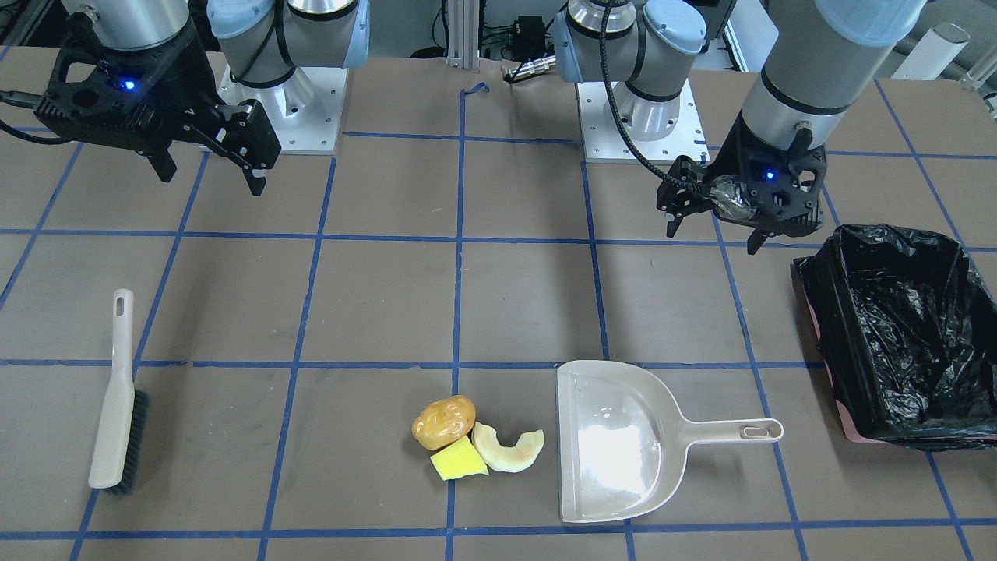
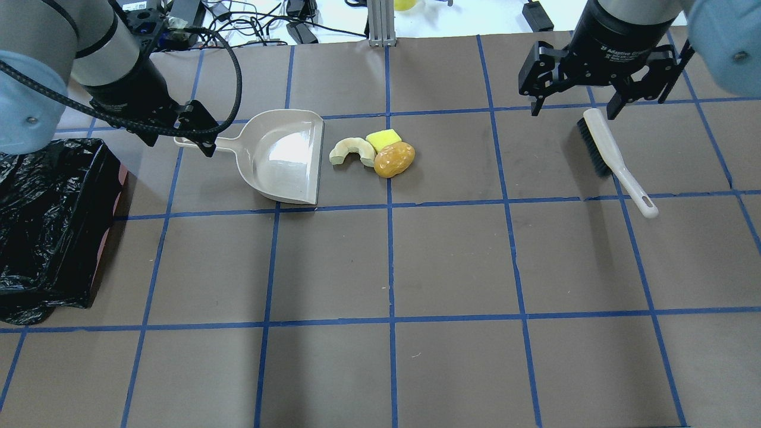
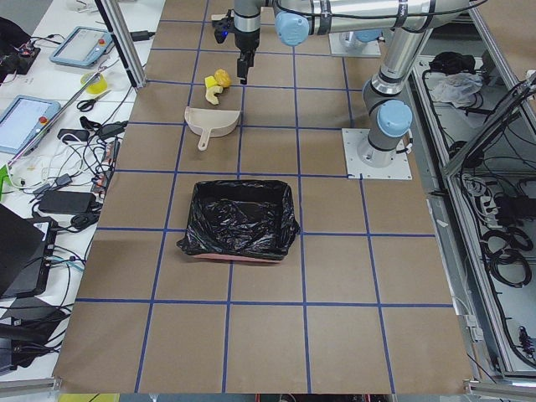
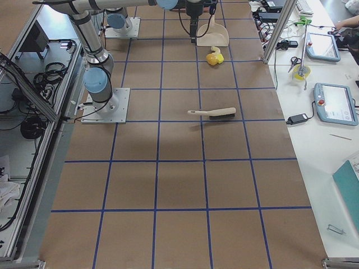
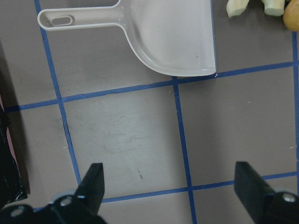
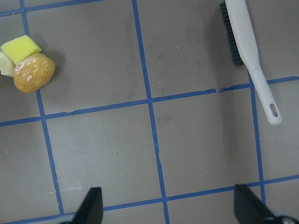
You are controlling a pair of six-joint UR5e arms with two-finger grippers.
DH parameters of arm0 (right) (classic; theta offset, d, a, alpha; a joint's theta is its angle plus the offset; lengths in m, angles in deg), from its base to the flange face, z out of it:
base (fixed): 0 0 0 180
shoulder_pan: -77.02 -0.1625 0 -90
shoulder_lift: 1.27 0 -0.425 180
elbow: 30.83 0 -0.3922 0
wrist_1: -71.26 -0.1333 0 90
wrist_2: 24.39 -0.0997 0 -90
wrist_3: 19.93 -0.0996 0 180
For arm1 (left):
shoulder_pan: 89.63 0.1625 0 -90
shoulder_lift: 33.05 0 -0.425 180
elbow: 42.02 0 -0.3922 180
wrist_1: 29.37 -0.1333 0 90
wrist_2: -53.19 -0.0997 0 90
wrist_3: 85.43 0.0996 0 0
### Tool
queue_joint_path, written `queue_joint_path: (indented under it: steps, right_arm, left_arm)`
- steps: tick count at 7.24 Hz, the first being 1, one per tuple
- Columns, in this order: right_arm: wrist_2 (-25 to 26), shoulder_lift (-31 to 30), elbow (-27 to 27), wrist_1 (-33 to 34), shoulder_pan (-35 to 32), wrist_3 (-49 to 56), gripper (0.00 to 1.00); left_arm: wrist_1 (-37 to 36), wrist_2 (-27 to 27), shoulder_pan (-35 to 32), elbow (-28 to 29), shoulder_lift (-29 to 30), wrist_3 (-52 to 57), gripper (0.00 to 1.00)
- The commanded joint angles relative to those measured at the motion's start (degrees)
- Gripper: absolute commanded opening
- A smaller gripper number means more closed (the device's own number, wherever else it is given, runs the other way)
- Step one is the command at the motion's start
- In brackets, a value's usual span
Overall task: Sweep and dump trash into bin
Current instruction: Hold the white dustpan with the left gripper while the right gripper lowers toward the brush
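Note:
The trash lies in one cluster: a golden-brown lump (image 1: 444, 421) (image 2: 393, 159), a yellow sponge wedge (image 1: 458, 460) (image 2: 383, 139) and a cream crescent rind (image 1: 510, 449) (image 2: 352, 150). It sits just off the open mouth of the beige dustpan (image 1: 615, 440) (image 2: 285, 156). The black-lined bin (image 1: 903, 327) (image 2: 47, 226) stands on my left. My left gripper (image 1: 713, 234) (image 2: 178, 142) (image 5: 170, 186) is open and empty, raised near the dustpan's handle. My right gripper (image 1: 212, 178) (image 2: 574, 110) (image 6: 166, 205) is open and empty, raised by the brush.
A beige hand brush (image 1: 117, 397) (image 2: 612, 157) (image 6: 250, 56) with dark bristles lies flat on my right side. The table is brown with a blue tape grid. Both arm bases (image 1: 639, 117) are bolted at the robot's edge.

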State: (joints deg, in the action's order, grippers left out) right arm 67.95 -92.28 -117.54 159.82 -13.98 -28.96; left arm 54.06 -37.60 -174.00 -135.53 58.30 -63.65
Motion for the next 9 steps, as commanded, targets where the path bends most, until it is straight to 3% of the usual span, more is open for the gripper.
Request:
queue_joint_path:
  steps: [1, 2, 5, 7, 9]
  right_arm:
    - [0.47, -0.04, -0.04, -1.99, 0.2, 3.64, 1.0]
    - [0.56, 0.05, -0.04, -1.03, 0.99, 9.42, 1.0]
    - [0.56, -0.04, -0.04, -1.64, 9.15, 22.01, 1.0]
    - [0.56, 0.05, -0.12, -1.29, 11.53, 32.46, 1.0]
    - [-0.05, 0.4, -3.0, -0.68, 18.19, 40.47, 1.0]
  left_arm:
    - [-1.15, -0.17, 2.97, 0.26, 2.59, 15.56, 1.0]
    - [-5.51, -0.09, 4.29, 0.18, 4.26, 25.58, 1.0]
    - [-6.43, 0.44, 5.8, -0.79, 11.1, 52.83, 1.0]
    - [-18.43, 0.53, 5.8, -0.18, 17.78, 67.33, 1.0]
    - [-28.1, 0.53, 5.71, 0.09, 23.41, 80.29, 1.0]
